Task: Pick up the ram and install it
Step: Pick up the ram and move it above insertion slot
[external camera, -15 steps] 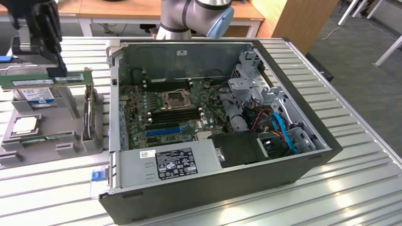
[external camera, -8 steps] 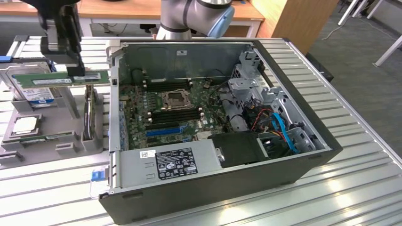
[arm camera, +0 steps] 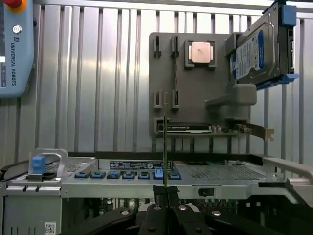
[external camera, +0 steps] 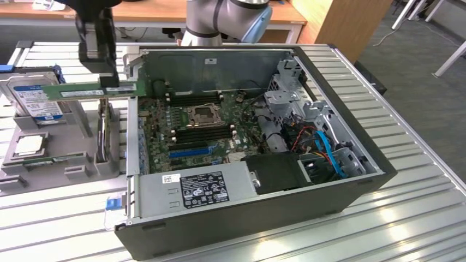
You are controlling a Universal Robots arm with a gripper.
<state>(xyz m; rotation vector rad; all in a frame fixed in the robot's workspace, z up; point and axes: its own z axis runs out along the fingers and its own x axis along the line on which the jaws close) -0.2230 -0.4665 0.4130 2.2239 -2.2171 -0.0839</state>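
Gripper (external camera: 109,83) pinching the ram (external camera: 84,92), held above the parts tray (external camera: 76,172) beside the case (external camera: 240,240): pickup done, install pending, likely needs squaring to a motherboard slot (external camera: 193,134).

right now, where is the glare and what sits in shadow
Exterior view: glare streaks the ribbed table beside the case; the motherboard inside lies in shade. Wrist view: the gripper, shut on the ram, shows dark against the brightly lit table.

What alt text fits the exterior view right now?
The hand is shut on the ram, holding it level above the grey parts holder, beside the open computer case on the exterior view's left. The motherboard lies exposed inside.
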